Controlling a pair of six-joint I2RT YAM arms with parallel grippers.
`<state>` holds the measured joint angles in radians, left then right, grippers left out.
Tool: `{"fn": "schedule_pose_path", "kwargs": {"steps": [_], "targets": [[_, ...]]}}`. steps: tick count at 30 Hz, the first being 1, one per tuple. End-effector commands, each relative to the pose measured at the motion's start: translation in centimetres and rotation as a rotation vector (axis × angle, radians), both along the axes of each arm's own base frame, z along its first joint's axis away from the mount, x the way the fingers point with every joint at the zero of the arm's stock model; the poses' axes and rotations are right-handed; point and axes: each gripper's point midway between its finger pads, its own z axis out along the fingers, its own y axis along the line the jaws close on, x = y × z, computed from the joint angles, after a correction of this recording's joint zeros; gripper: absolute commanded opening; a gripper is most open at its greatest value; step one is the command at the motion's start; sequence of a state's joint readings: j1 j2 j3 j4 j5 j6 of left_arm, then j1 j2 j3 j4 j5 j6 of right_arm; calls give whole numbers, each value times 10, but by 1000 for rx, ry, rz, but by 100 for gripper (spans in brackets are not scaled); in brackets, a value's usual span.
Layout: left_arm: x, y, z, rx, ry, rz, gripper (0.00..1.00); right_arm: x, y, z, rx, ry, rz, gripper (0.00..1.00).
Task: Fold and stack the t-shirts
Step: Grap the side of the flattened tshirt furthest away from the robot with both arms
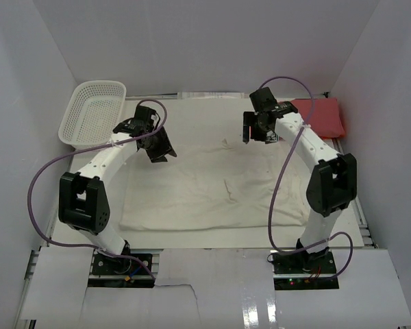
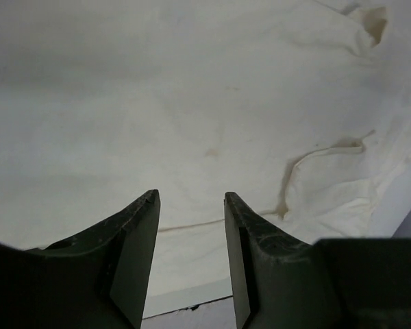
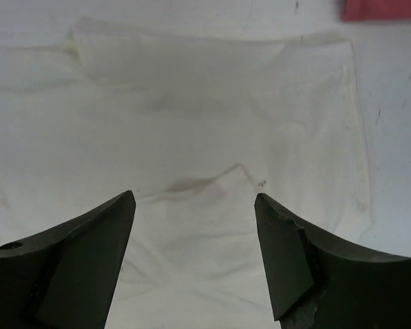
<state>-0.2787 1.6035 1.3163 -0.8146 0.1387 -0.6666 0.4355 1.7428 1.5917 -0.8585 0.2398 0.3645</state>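
Shows the cream-white t-shirt (image 1: 212, 185) spread wide over the middle of the bench (image 1: 212, 241), reaching from under the left arm to under the right arm, with small wrinkles near its centre and a thicker, doubled-looking edge along the near side

Places the red t-shirt (image 1: 320, 116) as a compact folded block at the far right corner of the bench, apart from the cream one and just behind the right arm's wrist

Sets the white plastic mesh basket (image 1: 99, 83) at the far left corner, against the side wall, close to the left arm's wrist

Poises the left end effector (image 1: 163, 155) over the left part of the cream cloth, jaws parted only moderately and gripping nothing; through the left wrist view, reveals bare cream fabric in the gap, plus a curled hem line and a faint brownish mark further out

Poises the right end effector (image 1: 259, 131) over the far right part of the same shirt, jaws spread wide and gripping nothing; through the right wrist view, reveals flat cloth with a brownish smudge between the fingers, a folded-over layer beyond, and a sliver of red at the top right corner

Keeps both sets of fingertips above the cloth, not touching it

Trails purple cables (image 1: 34, 185) from both arms down to their bases
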Motion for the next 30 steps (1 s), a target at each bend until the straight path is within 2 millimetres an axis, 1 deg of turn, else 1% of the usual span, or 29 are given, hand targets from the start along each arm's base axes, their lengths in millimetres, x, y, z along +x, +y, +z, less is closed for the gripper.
{"fn": "schedule_pose_path", "kwargs": {"steps": [1,2,3,4,5,6,7,8,9,10,13,14,15,17,18,20,21,22,23,24,25,26,27,28,30], "targets": [[26,-35,17,-147,-142,-148,55,42,-8,-22,6,28,72,77],[33,-44,21,-187,-176,-168,57,58,-4,-18,84,9,102,78],[39,-45,14,-191,-165,-159,58,68,-6,-35,84,37,115,80],[45,-48,15,-203,-180,-159,58,77,-12,-39,75,36,98,81],[49,-51,14,-213,-181,-165,58,93,-20,-31,77,5,90,82],[53,-53,12,-217,-180,-164,59,101,-25,-34,72,3,90,85],[56,-55,5,-219,-170,-168,59,111,-40,-49,58,29,63,85],[58,-57,3,-224,-167,-171,59,121,-41,-41,81,8,71,85],[60,-60,5,-234,-170,-181,59,127,-44,-53,90,29,77,85],[61,-61,1,-231,-166,-188,59,132,-49,-54,120,29,82,85],[59,-65,2,-226,-178,-211,60,148,-58,-60,143,22,98,88],[59,-67,1,-220,-182,-227,60,154,-58,-55,157,9,108,88],[59,-69,2,-220,-185,-238,60,156,-58,-65,168,29,113,88],[57,-73,-1,-224,-175,-257,60,158,-56,-68,217,44,141,89],[56,-74,-2,-222,-171,-263,61,159,-54,-76,228,62,149,88],[54,-76,-5,-219,-161,-270,61,156,-48,-82,260,85,177,88],[53,-77,-6,-219,-159,-275,61,151,-45,-91,273,108,184,87],[52,-79,-6,-220,-156,-282,61,146,-42,-94,296,122,196,87],[52,-79,-6,-217,-154,-285,61,143,-39,-97,307,130,204,86],[52,-80,-7,-215,-151,-288,61,139,-36,-96,318,128,218,85],[51,-79,-7,-212,-148,-292,61,131,-34,-105,320,152,222,84],[51,-80,-7,-210,-149,-294,61,127,-34,-108,315,159,223,84],[51,-80,-7,-209,-150,-296,61,124,-33,-106,314,155,232,84],[50,-80,-7,-210,-147,-298,61,118,-33,-112,307,173,229,84],[49,-80,-7,-211,-144,-301,61,112,-33,-113,306,191,239,82]]}}
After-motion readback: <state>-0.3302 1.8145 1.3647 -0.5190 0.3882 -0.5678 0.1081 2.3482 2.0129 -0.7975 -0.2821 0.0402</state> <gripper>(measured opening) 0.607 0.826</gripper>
